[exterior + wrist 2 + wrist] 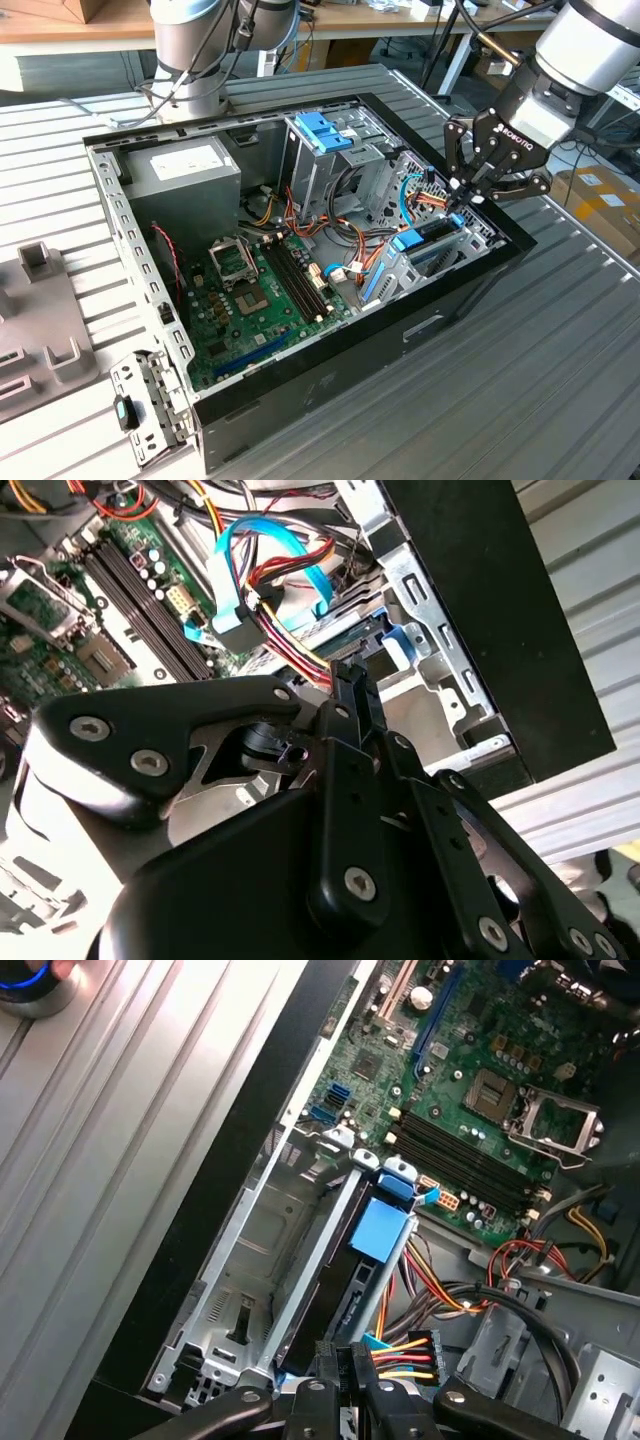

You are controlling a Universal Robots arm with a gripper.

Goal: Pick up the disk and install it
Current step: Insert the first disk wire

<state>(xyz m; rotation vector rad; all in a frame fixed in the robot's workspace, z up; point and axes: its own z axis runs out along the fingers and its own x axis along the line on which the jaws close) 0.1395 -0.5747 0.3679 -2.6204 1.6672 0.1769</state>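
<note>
The black jaws [462, 190] stand closed on the upright, blue-railed silver-grey disk [428, 240] below them, in the drive bay; seating calls for straight downward pressure.

We see the open computer case [300, 270] from above and well back in the exterior view, while both wrist views look down from close over the gripper [462, 190] into its drive bay [250, 1260], sharing the motherboard [480, 1090].
</note>
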